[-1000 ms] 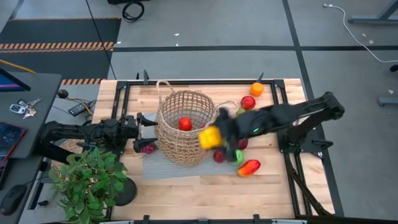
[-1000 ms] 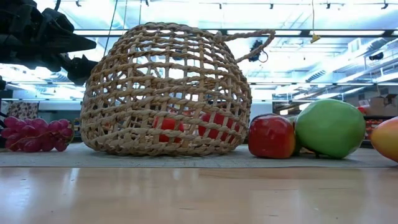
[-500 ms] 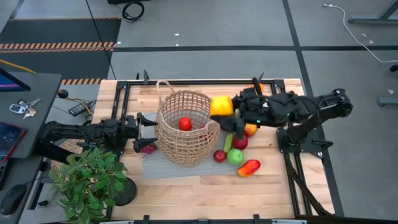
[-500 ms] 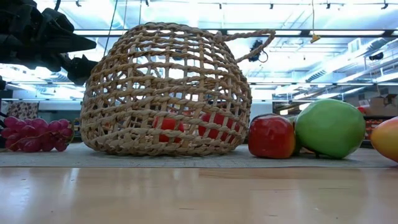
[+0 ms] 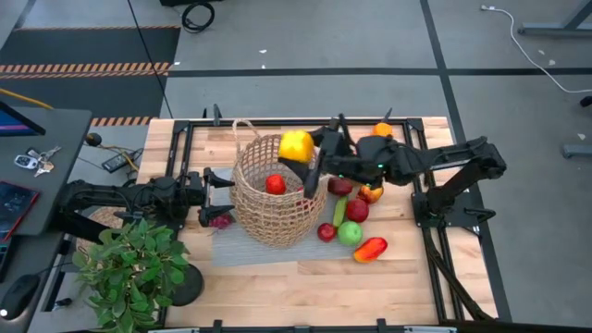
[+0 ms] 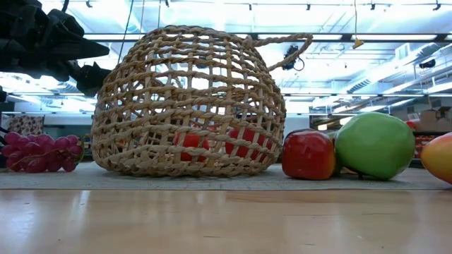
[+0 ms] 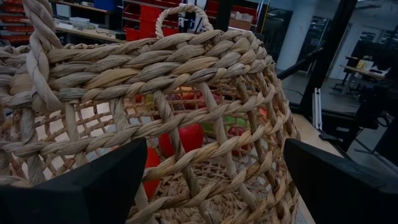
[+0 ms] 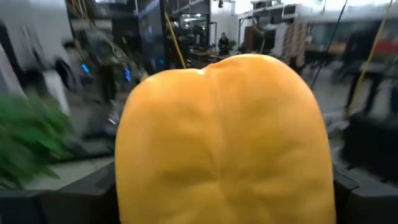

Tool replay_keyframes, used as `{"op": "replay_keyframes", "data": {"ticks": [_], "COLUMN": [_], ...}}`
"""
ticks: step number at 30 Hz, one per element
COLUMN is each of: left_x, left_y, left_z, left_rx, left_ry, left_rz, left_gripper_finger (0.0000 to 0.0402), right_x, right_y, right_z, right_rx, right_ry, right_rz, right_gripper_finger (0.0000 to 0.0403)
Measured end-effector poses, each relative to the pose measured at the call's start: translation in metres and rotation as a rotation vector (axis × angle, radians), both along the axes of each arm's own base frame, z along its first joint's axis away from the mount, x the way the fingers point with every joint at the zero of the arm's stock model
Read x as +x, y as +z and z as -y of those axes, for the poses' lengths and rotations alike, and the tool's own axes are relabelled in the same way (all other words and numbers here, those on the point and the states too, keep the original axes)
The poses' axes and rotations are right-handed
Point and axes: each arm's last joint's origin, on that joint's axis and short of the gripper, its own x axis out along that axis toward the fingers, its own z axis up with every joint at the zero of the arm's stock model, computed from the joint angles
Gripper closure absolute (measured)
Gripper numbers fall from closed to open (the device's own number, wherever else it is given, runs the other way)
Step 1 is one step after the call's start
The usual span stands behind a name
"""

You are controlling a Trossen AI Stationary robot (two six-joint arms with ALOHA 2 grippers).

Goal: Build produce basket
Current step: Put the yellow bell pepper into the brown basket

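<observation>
Over the far rim of the basket [image 5: 274,188] my right gripper [image 5: 307,154] grasps a yellow pepper [image 5: 296,146], fingers clamped on either side of it (through that wrist's camera the pepper [image 8: 224,140] fills nearly everything). My left gripper [image 5: 220,186] sits just beside the basket's left wall, jaws spread wide and holding nothing, with the weave [image 7: 155,118] close between the fingers. Inside the basket lie a red apple [image 5: 275,184] and another red fruit. The rest of the produce [image 5: 351,222] lies on the table to the basket's right, and the dark-red grapes [image 6: 39,153] to its left.
</observation>
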Motion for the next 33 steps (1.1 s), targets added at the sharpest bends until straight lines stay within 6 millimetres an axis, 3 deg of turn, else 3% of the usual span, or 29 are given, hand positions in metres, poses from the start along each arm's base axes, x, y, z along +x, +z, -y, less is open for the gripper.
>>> {"op": "replay_keyframes", "data": {"ticks": [15, 21, 33], "left_x": [0.000, 0.000, 0.000], "left_y": [0.000, 0.000, 0.000], "left_z": [0.000, 0.000, 0.000], "left_rx": [0.000, 0.000, 0.000], "left_ry": [0.000, 0.000, 0.000], "left_rz": [0.000, 0.000, 0.000], "left_gripper_finger": [0.0015, 0.0015, 0.0015], "right_x": [0.002, 0.001, -0.003], "right_y": [-0.015, -0.021, -0.028], "right_z": [0.007, 0.009, 0.012], "right_rx": [-0.835, -0.983, -1.061], "right_ry": [-0.058, -0.068, -0.190], "right_rz": [-0.474, -0.616, -0.817], "right_gripper_finger": [0.0085, 0.0084, 0.0082]}}
